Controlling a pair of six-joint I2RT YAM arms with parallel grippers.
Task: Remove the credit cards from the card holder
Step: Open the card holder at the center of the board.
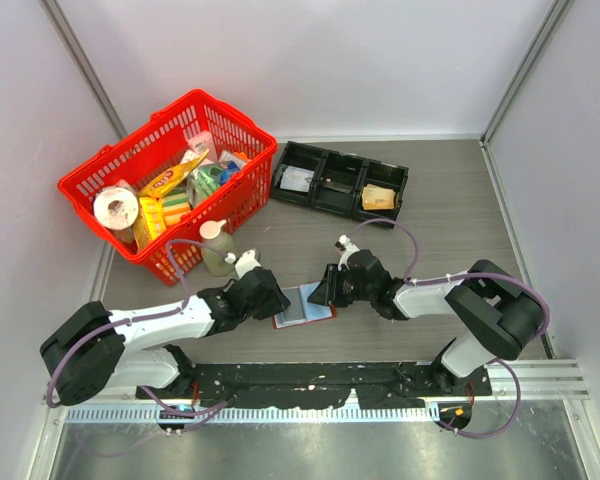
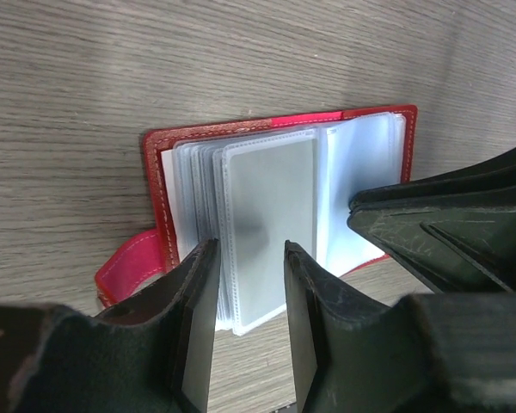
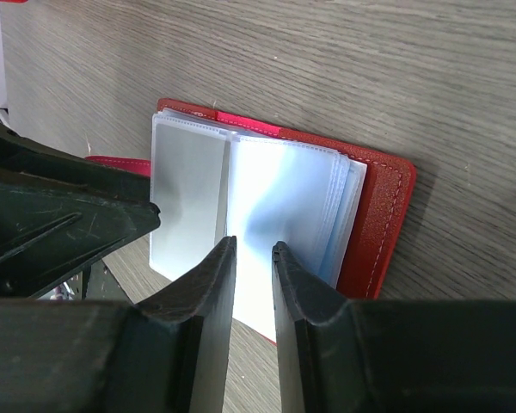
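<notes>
The card holder [image 1: 303, 306] lies open on the table between my two grippers, red cover down and clear sleeves fanned up. A greyish credit card [image 2: 271, 215] sits in the top left sleeve; it also shows in the right wrist view [image 3: 187, 198]. My left gripper [image 2: 250, 249] is open, low at the holder's [image 2: 159, 189] left side, with its fingers straddling the near edge of the card's sleeve. My right gripper [image 3: 253, 247] is narrowly open over the pale right-hand sleeves [image 3: 284, 198], holding nothing. The red snap tab [image 2: 125, 271] sticks out on the left.
A black three-compartment tray [image 1: 338, 180] stands behind, holding a pale flat item [image 1: 297, 180] and a tan paper wad [image 1: 378, 197]. A red basket [image 1: 170, 180] of groceries is at the back left. A bottle [image 1: 218, 250] stands just behind my left arm.
</notes>
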